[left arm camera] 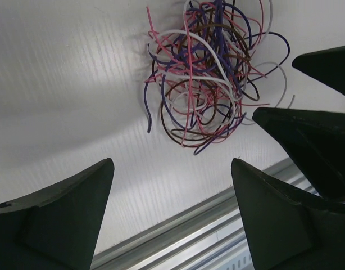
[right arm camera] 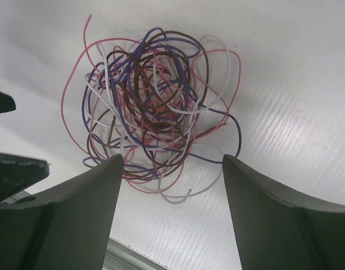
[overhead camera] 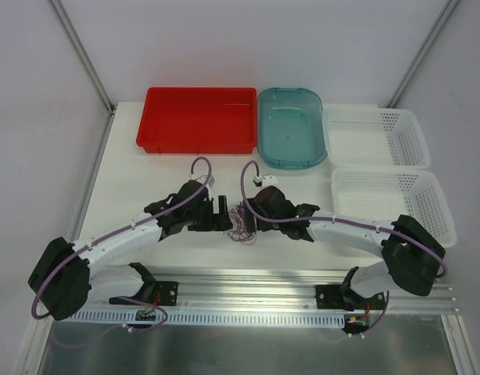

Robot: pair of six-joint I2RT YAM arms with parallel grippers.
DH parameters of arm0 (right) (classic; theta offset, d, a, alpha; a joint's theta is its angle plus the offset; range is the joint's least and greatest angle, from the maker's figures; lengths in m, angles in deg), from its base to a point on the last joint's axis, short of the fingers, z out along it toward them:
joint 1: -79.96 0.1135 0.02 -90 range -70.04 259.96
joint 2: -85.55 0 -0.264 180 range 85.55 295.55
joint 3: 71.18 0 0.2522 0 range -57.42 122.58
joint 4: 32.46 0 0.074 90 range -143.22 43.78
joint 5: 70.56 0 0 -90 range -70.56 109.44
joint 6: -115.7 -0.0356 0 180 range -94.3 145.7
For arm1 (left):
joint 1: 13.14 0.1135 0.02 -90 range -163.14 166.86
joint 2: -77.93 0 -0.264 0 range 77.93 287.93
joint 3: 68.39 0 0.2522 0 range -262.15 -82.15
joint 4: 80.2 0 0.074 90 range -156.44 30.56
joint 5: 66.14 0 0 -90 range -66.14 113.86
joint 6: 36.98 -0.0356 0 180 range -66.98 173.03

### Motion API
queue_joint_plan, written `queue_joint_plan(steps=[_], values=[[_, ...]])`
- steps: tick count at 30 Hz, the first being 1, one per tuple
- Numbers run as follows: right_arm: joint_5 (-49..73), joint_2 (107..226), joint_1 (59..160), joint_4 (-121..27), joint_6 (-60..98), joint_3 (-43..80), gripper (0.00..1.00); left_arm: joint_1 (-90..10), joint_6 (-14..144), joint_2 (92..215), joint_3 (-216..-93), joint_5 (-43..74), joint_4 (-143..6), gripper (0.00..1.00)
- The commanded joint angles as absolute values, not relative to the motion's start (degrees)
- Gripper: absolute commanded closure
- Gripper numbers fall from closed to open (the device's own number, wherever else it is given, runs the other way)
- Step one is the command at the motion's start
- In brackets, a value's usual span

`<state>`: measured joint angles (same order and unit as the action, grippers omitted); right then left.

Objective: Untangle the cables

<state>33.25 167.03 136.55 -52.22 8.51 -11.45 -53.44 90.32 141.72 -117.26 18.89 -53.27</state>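
Note:
The cables (overhead camera: 242,223) are one tangled bundle of thin pink, purple, brown and white wires, lying on the white table between my two grippers. My left gripper (overhead camera: 223,216) is open and empty just left of the bundle. In the left wrist view the bundle (left arm camera: 203,73) lies ahead of the open left gripper (left arm camera: 172,166), apart from it. My right gripper (overhead camera: 252,216) is open and empty just right of the bundle. In the right wrist view its fingertips (right arm camera: 117,163) reach the near edge of the bundle (right arm camera: 155,107), and a white loop lies between them.
A red tray (overhead camera: 197,144), a teal tub (overhead camera: 261,129) and two white baskets (overhead camera: 373,141) (overhead camera: 392,205) stand along the back and right. An aluminium rail (overhead camera: 248,285) runs along the near edge. The right gripper's fingers (left arm camera: 307,129) show in the left wrist view.

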Motion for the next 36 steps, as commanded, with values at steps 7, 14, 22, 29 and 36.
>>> queue_joint_plan(steps=[7, 14, 22, 29, 36], values=[[30.52, 166.41, 135.42, -41.57, 5.40, -14.88, 0.25, -55.15, 91.43, 152.72, -123.02, 25.00, -59.59, 0.42], [29.47, 169.57, 135.33, -37.62, 6.19, -15.06, 0.25, -55.94, 91.78, 157.47, -124.07, 25.45, -60.91, 0.78], [28.32, 175.98, 135.24, -35.06, 6.02, -12.95, 0.28, -56.47, 92.05, 154.14, -123.20, 24.65, -60.99, 1.00], [32.44, 176.09, 133.84, -37.69, 6.01, -15.05, 0.71, -56.39, 90.12, 140.63, -122.05, 31.48, -55.56, 1.00], [36.49, 166.08, 128.66, -44.72, 6.80, -18.92, 0.92, -50.53, 83.62, 130.68, -126.97, 40.38, -41.32, 1.00]])
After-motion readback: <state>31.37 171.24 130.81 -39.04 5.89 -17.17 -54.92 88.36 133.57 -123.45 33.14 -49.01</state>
